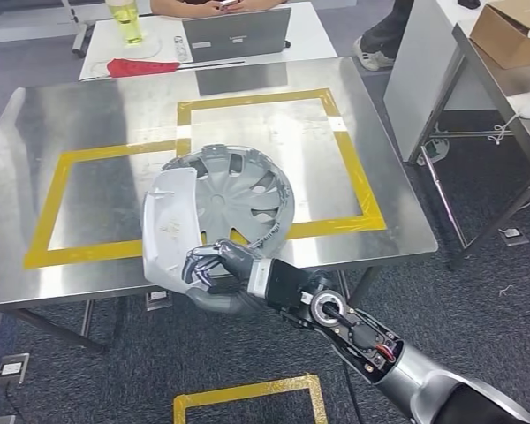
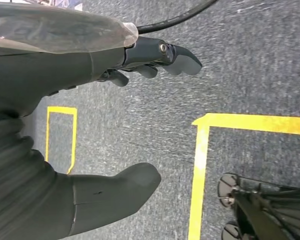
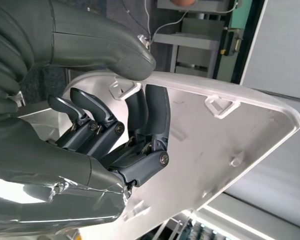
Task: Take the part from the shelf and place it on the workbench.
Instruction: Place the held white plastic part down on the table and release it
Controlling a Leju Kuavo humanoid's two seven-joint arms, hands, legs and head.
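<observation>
A white plastic panel (image 1: 169, 225) with moulded clips is the part, and my right hand (image 1: 219, 274) grips it by its lower edge. The right wrist view shows the thumb on one face of the panel (image 3: 224, 145) and the fingers (image 3: 156, 125) curled against the other. The panel stands tilted over the front edge of the steel workbench (image 1: 82, 115), overlapping the left rim of a grey hubcap (image 1: 249, 199) that lies across the yellow tape lines. Whether the panel touches the bench I cannot tell. My left hand (image 2: 46, 80) hangs over the carpet, fingers apart, holding nothing.
Behind the workbench stands a white table with a laptop (image 1: 237, 34), a cup of yellow liquid (image 1: 125, 19) and a red cloth (image 1: 139, 67); a person sits there. A second bench with a cardboard box (image 1: 512, 31) is at the right. Yellow tape (image 1: 249, 393) marks the floor.
</observation>
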